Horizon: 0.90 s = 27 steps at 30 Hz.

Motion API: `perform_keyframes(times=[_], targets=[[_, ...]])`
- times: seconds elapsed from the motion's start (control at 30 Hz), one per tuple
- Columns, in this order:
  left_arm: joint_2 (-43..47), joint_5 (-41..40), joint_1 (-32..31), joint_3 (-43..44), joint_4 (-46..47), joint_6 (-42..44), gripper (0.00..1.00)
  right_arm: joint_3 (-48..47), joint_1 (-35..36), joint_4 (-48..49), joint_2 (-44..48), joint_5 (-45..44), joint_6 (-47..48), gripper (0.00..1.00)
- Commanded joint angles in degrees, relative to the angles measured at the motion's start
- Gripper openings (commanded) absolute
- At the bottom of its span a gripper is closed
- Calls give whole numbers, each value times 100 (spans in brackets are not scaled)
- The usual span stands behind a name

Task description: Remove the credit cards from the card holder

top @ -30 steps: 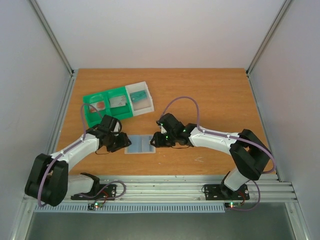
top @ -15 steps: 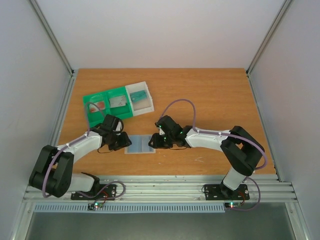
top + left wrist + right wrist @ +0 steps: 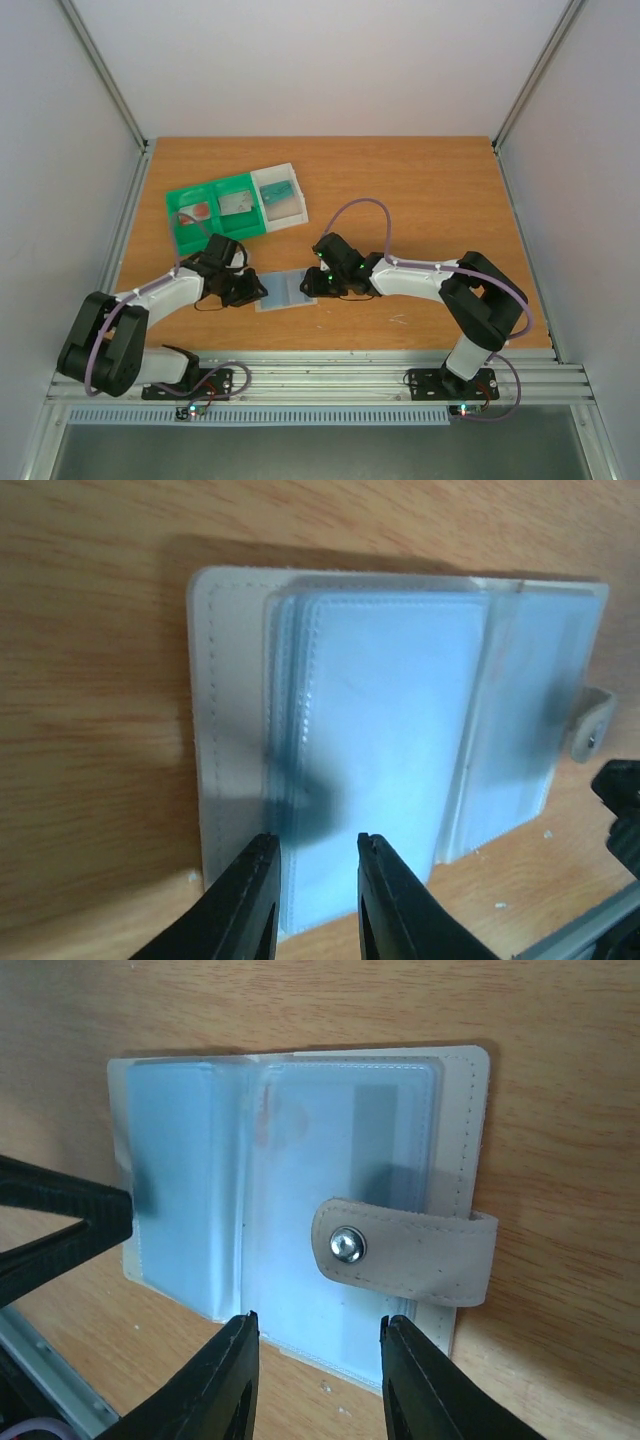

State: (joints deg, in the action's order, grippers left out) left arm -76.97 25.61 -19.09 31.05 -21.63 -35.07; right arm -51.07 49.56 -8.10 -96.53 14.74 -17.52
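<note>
Left gripper (image 3: 318, 852) has its 2 fingers parted by a narrow gap with nothing clasped, its tips over the near edge of the card holder (image 3: 380, 730). That holder lies spread open and flat on the table (image 3: 420, 190) directly ahead of it. Right gripper (image 3: 318, 1328) is spread wider and empty at the opposite edge, with the snap tab (image 3: 410, 1250) just ahead of its fingers.

One card holder (image 3: 287, 290), one tray (image 3: 212, 185), three cards (image 3: 200, 211) (image 3: 237, 204) (image 3: 283, 190), two pincers (image 3: 318, 875) (image 3: 318, 1355)
</note>
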Motion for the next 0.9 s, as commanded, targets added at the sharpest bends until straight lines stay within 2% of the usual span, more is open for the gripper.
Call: perform_keyframes(times=[0.0,0.2,0.43,0.73,0.87], targets=[[357,192,-7,-87,106,-225,25,8,46,-20,-105,-226,23,35],[506,-51,-7,110,-231,-160,29,-36,45,-25,-254,-253,82,35],[317,75,-15,73,33,-89,30,-145,45,105,-514,36,98,35],[18,52,-11,-50,162,78,19,-204,45,75,-533,151,137,32],[-52,7,-8,-75,172,126,18,-241,45,-4,-398,158,138,32]])
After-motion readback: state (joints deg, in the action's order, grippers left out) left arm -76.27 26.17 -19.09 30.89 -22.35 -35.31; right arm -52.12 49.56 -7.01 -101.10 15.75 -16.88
